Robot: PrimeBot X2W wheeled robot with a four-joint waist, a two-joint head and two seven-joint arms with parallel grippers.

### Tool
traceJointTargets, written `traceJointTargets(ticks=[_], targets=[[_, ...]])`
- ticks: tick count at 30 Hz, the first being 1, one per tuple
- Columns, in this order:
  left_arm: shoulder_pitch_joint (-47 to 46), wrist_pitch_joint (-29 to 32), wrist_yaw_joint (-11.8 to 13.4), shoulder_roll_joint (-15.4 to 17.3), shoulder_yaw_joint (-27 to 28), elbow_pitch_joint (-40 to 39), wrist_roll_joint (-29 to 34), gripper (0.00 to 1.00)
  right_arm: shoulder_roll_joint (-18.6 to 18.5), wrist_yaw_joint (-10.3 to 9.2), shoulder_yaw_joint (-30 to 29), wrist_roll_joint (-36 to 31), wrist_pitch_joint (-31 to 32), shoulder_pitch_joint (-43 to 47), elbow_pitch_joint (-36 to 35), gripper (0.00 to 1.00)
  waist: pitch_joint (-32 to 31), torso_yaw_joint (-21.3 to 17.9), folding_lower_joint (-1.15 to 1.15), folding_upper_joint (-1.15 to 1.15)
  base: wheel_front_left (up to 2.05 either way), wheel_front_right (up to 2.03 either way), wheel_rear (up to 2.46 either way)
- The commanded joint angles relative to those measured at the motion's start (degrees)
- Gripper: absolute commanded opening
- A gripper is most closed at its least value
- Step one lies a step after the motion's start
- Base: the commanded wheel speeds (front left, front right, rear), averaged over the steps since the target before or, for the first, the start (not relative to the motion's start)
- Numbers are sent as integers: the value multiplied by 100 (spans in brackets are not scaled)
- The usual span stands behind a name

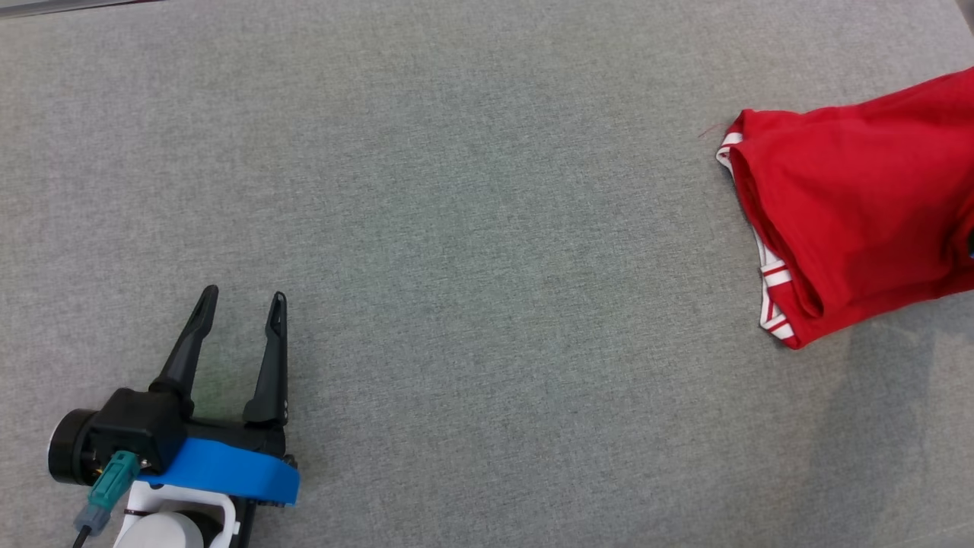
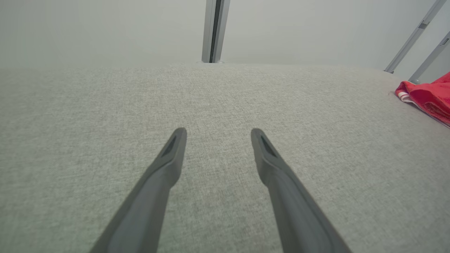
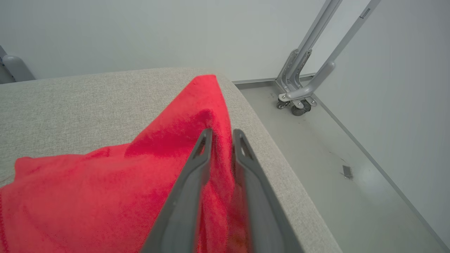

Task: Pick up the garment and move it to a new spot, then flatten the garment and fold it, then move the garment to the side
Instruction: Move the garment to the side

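The garment (image 1: 852,205) is red with white-striped trim and lies folded at the right side of the grey fabric table (image 1: 487,228), running off the head view's right edge. In the right wrist view a ridge of the garment (image 3: 105,189) stands up between the narrow-set fingers of my right gripper (image 3: 222,133), which is opening close to the table's right edge. My left gripper (image 1: 243,297) rests open at the lower left, far from the cloth, nothing between its fingers (image 2: 218,131). The garment (image 2: 427,96) shows at the far right of the left wrist view.
The table's right edge (image 3: 267,140) drops to a pale floor beside the garment. A grey metal frame on a caster (image 3: 299,102) stands on that floor near a white wall. A metal post (image 2: 214,31) rises behind the table's far edge.
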Motion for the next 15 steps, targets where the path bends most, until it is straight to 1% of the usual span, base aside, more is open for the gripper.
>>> traceJointTargets(ticks=[1, 4, 6, 15], targets=[[-14, -33, 11, 1, -2, 14, -23, 100, 57, -2, -113, -86, -114, 52, -44, 100, 9, 38, 0, 0, 0, 0, 0], [-34, -61, -2, -23, -36, 75, -39, 100, 224, -2, -164, -229, -255, 49, -52, 100, -32, 84, 0, 0, 0, 0, 0], [-53, -93, -3, -52, -57, 128, -55, 100, 322, -2, -66, -299, -314, 60, -37, 100, -94, 120, 0, 0, 0, 0, 0], [-75, -331, 15, -206, -35, 414, -224, 100, 684, -2, 737, -285, -774, 129, -126, 100, -557, 358, 0, 0, 0, 0, 0]])
